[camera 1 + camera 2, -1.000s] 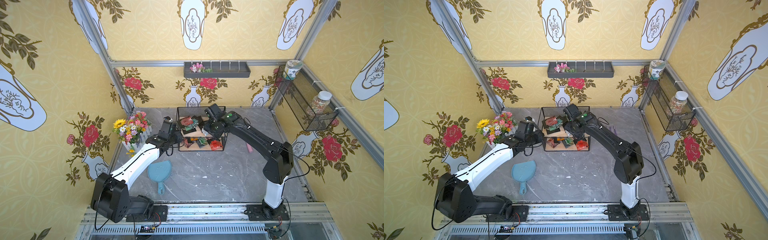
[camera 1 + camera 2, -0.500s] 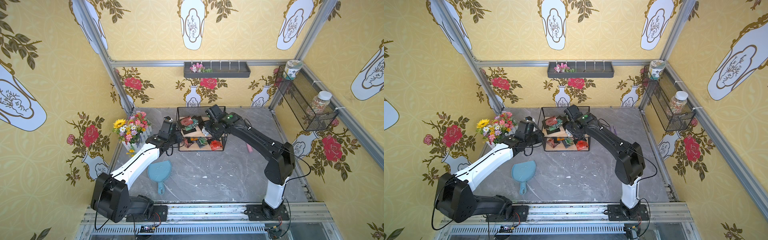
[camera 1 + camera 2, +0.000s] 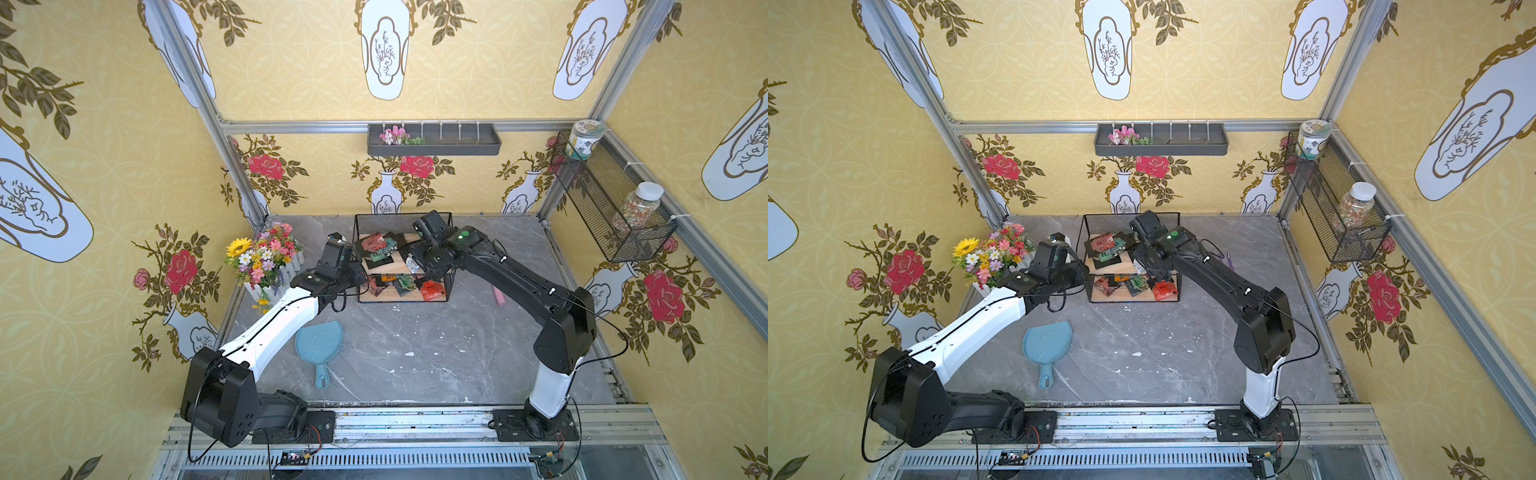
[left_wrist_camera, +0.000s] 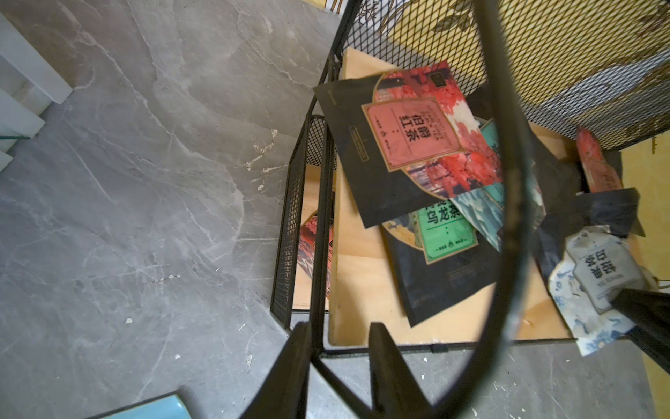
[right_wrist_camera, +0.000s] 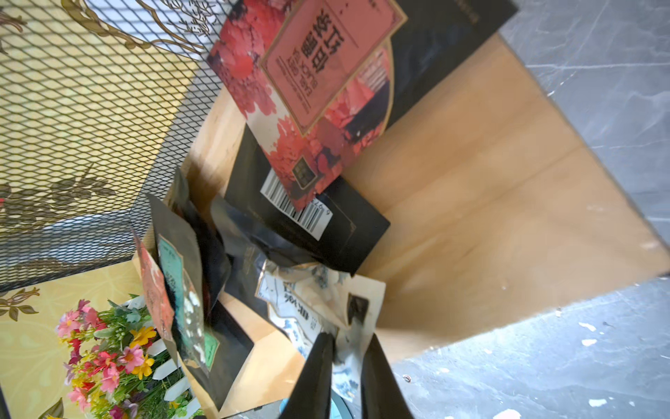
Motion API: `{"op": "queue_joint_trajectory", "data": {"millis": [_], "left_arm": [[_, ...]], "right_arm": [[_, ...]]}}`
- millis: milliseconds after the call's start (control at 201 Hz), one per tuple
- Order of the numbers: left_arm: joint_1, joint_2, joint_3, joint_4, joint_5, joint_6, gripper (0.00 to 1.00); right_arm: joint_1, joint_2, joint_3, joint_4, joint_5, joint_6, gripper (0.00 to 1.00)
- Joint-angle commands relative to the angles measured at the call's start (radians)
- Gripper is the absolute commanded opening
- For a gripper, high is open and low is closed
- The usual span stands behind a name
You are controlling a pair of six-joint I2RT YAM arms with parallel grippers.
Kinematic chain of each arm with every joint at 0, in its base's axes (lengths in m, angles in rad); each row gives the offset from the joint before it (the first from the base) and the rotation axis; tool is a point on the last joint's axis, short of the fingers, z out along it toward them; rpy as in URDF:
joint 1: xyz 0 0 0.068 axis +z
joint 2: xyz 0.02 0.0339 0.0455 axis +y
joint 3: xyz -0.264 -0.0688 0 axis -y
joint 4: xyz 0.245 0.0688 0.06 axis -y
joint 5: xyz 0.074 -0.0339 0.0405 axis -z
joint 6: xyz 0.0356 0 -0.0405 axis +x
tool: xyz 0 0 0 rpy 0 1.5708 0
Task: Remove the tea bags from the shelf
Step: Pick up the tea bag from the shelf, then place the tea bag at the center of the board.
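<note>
The shelf (image 3: 374, 218) is a black two-tier wire rack with wooden boards, at the back of the table in both top views. Several tea bags lie on it: a red one (image 4: 417, 134) and a green one (image 4: 446, 232) on the top board, and an orange-red one (image 3: 432, 289) on the lower board. My left gripper (image 4: 340, 344) is open at the shelf's front left corner, with the wire post and board edge between its jaws. My right gripper (image 5: 348, 344) is shut on the edge of a crumpled white-and-blue tea bag (image 5: 308, 304) at the top board's right front.
A flower bunch in a white fence pot (image 3: 266, 257) stands just left of the shelf. A blue leaf-shaped dish (image 3: 320, 338) lies in front of my left arm, and a pink stick (image 3: 498, 296) lies right of the shelf. A grey wall tray (image 3: 432, 139) and a mesh basket with jars (image 3: 611, 208) hang above.
My right gripper's jaws have closed in on the white-and-blue tea bag. Both arms have stayed almost where they were.
</note>
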Motion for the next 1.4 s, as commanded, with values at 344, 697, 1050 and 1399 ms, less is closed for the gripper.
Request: {"op": "queue_joint_trajectory", "data": {"millis": [344,697,1050,1399], "left_arm": [[0.0,0.004,0.01,0.01,0.014,0.016,0.32],[0.0,0.006,0.011,0.005,0.011,0.012,0.32],[-0.001,0.01,0.013,0.005,0.011,0.006,0.32],[-0.001,0.015,0.017,0.005,0.007,0.004,0.32]], "right_arm": [[-0.003,-0.031,0.007,-0.04,0.049,0.029,0.0],[0.017,-0.084,0.085,-0.057,0.078,-0.06,0.0],[0.065,-0.246,0.013,-0.151,0.099,-0.255,0.0],[0.067,-0.599,-0.54,-0.329,0.087,-0.338,0.0]]}}
